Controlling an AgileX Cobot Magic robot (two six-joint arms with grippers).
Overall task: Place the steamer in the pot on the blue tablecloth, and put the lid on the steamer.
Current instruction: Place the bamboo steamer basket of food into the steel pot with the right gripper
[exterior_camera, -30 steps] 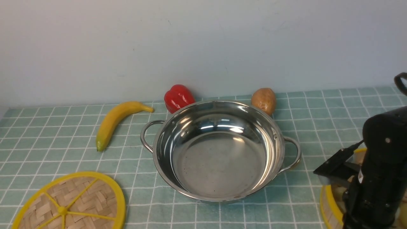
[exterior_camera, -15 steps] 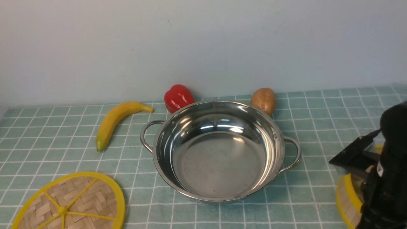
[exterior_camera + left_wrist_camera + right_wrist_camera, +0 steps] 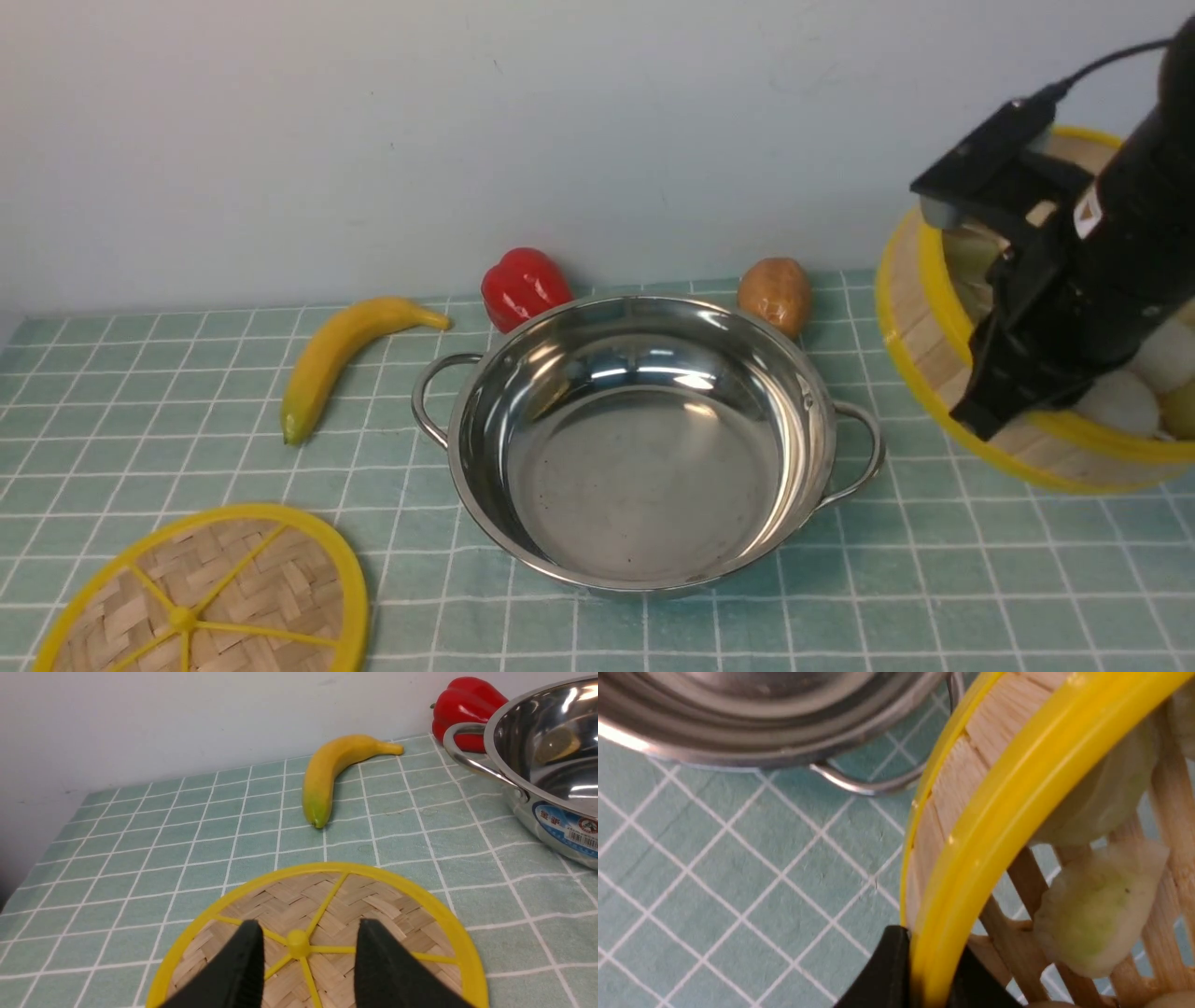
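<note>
1. Two containers count here, and the steamer (image 3: 915, 322) is the one you have hold of. It hangs tilted in the air on the right, beside the pot (image 3: 644, 485) and not over it, clear of the cloth.
2. Inside the steamer, toy food lies on the slatted floor. The right wrist view shows a pale white-and-green dumpling (image 3: 1092, 905), and the front view shows white buns (image 3: 1120, 401) against the low side of the rim.
3. Your right pincer (image 3: 930, 970) pinches the steamer's yellow rim, one finger outside the bamboo wall and one inside.
4. The pot stands upright in the middle of the blue tablecloth (image 3: 140, 392), which covers the surface. It holds nothing, so you see bare shiny steel, with one loop handle to its left and one to its right. The right handle is the part nearest the steamer.
5. The lid (image 3: 215, 597) lies flat on the cloth at the near left, spokes up, apart from the pot.
6. Your left pincer (image 3: 309, 926) is part open in the air, short of the lid and well above the cloth. Its fingers do not touch the weave.
7. Further back, a banana (image 3: 336, 359) lies on the cloth to the left of the pot. A red pepper (image 3: 523, 285) sits just behind the pot's left rear rim and a potato (image 3: 775, 294) just behind its right rear rim, both close to the wall.
</note>
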